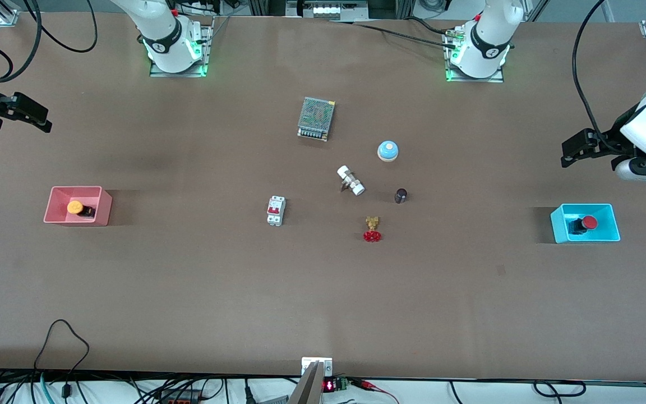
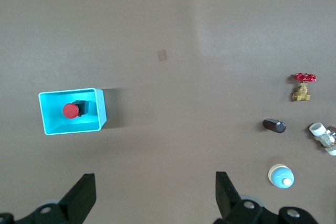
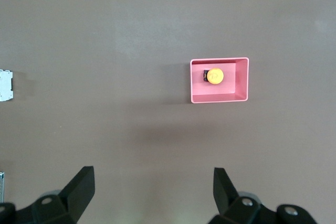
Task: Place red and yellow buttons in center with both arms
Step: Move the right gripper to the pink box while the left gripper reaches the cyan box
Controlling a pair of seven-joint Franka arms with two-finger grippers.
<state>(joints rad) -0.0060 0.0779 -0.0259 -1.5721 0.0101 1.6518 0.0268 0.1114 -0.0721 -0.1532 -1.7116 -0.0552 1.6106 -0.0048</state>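
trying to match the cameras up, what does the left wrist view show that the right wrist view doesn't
Only the left wrist view: the red button lying in the blue bin, the brass valve, the bell, a dark cylinder, and the open left hand.

Only the right wrist view: the yellow button in the pink bin, and the open right hand.

Both: bare brown tabletop; each hand hangs above it, holding nothing.
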